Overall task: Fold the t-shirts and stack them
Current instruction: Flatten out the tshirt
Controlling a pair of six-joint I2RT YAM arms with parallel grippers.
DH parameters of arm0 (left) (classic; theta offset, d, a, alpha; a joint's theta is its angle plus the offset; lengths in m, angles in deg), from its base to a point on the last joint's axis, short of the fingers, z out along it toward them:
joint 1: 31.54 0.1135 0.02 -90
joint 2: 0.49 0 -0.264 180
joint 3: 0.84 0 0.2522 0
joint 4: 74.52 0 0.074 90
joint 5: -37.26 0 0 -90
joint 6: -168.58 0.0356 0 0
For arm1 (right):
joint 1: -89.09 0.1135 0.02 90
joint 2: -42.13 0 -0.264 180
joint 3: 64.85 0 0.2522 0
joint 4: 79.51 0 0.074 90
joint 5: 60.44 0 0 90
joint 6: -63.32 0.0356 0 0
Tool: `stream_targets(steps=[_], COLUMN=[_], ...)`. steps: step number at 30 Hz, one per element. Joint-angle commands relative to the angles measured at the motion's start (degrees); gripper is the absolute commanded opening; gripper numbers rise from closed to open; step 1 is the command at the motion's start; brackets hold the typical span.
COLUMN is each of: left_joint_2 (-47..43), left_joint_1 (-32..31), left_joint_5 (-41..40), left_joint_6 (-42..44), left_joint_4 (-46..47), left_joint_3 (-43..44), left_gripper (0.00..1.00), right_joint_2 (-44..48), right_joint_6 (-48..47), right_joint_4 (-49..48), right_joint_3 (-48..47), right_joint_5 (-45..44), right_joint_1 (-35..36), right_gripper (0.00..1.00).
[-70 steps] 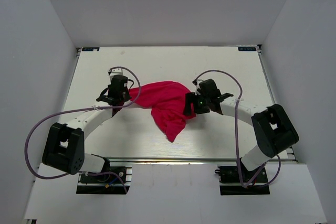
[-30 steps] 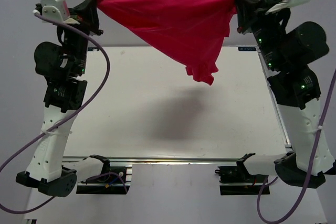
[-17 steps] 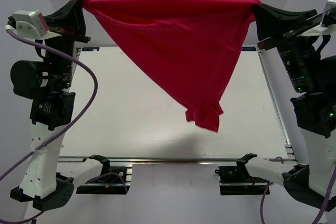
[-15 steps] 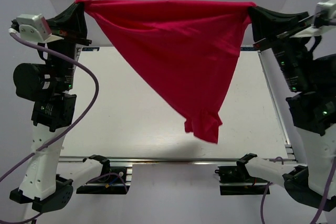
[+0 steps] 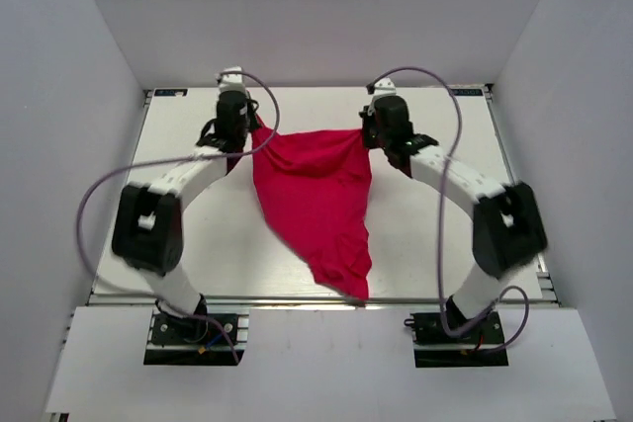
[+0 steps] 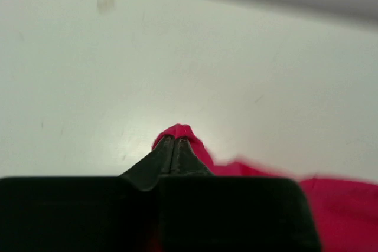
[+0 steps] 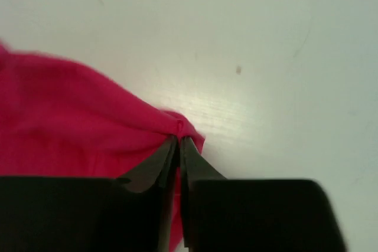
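Crimson-pink cloth, the t-shirt (image 5: 315, 195) is held up by its far corners over the white table (image 5: 435, 214) as a rough triangle. Its broad edge is stretched across the far half between the two arms, and the rest narrows toward the near side, where the tip reaches the front rail. The left gripper (image 5: 249, 132) has the far-left corner and the right gripper (image 5: 373, 135) the far-right one, though from above the fingertips are lost under the dark wrist housings. The wrist cameras show more. The left gripper (image 6: 175, 141) has its jaws pressed together, with a small nub of red cloth bulging just past the tips. The right gripper (image 7: 178, 141) is likewise clamped on a bunched corner, its jaws a hair's breadth apart. In both wrist views the black gripper body blocks the whole lower part of the picture and the cloth behind it is blurred. Folds and bunching hide the neck and sleeves, so which part of the garment each gripper holds cannot be told.
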Motion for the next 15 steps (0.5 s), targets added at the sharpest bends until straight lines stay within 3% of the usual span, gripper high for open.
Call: stream_targets(steps=[1, 2, 4, 5, 15], left_joint_2=[8.4, 10.8, 15.5, 16.0, 9.6], left_joint_1=[1.6, 1.6, 2.2, 2.2, 0.2], left_joint_5=[1.5, 1.5, 3.1, 3.1, 13.2], left_joint_6=[-4.0, -4.0, -4.7, -4.7, 1.6], left_joint_4=[-4.8, -7.2, -12.6, -13.1, -17.9], left_joint_3=[3.9, 8.6, 12.7, 14.8, 14.7], left_gripper=[0.05, 0.21, 0.83, 1.00, 1.00], right_joint_2=[-5.5, -10.3, -12.2, -13.0, -7.1], right_joint_6=[2.3, 2.2, 1.5, 1.6, 7.5], right_joint_4=[-0.6, 0.6, 4.9, 5.2, 12.4], right_joint_3=[-3.3, -7.7, -11.6, -12.4, -9.8], right_joint_5=[1.4, 1.2, 1.1, 0.8, -1.2], right_joint_1=[-1.5, -1.9, -2.5, -2.6, -4.3], right_gripper=[0.12, 0.40, 0.71, 0.89, 0.90])
